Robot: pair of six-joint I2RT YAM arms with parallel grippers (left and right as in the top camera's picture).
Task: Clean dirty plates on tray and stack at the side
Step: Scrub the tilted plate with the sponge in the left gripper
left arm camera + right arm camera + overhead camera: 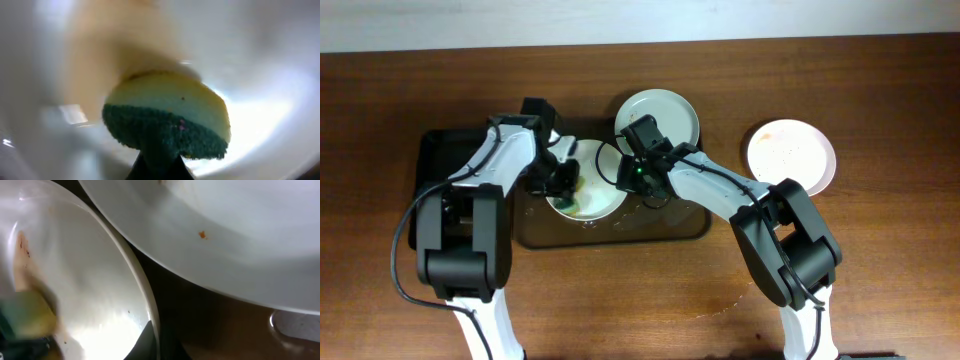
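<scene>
A white plate [607, 202] lies in the brown tray [692, 232]. My left gripper [563, 180] is shut on a yellow-and-green sponge [578, 192] and presses it on this plate. The left wrist view shows the sponge [170, 110] against the plate [270, 60], with a brown-orange smear to its left, held in the jaws [159, 171]. My right gripper [633, 180] is shut on the plate's right rim; in the right wrist view its fingers [157, 341] pinch the rim of the plate [90, 280]. A pale green plate [658, 112] [240, 240] sits at the tray's far edge.
A third white plate [791, 157] with orange smears lies on the wooden table to the right of the tray. A smaller black tray [430, 152] sits left of the brown tray, under my left arm. The tray floor [225, 330] shows between the two plates.
</scene>
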